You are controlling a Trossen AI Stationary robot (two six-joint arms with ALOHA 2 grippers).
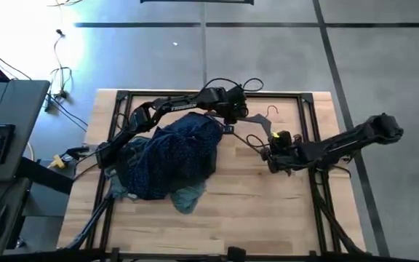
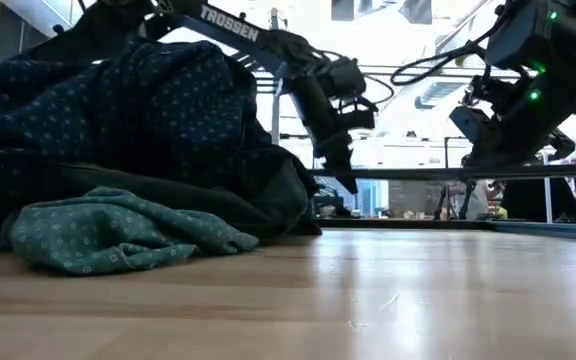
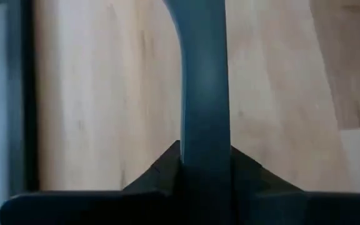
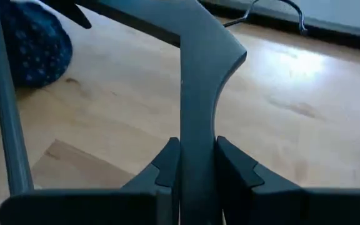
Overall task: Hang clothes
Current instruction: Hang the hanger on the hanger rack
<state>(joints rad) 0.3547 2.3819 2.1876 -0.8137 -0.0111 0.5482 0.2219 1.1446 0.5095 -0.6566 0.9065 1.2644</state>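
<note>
high view: wooden table [image 1: 268, 211] with a heap of clothes on its left half. the navy dotted shirt [image 1: 177, 156] lies on top of the heap; the teal shirt [image 1: 188, 198] shows at the heap's near edge, flat on the wood. a darker fabric fold [image 2: 168, 190] lies between the two in the low view. the thin dark hanger [image 1: 257, 135] is held off the table to the right of the heap, with its hook [image 1: 270, 111] toward the far edge. the left gripper [image 1: 228, 125] is closed on one hanger arm just beside the navy shirt; the left wrist view shows the bar clamped between both fingers [image 3: 155, 172]. the right gripper [image 1: 271, 153] is closed on the other hanger arm, right of centre; the right wrist view shows its fingers [image 4: 167, 165] pinching that bar.
</note>
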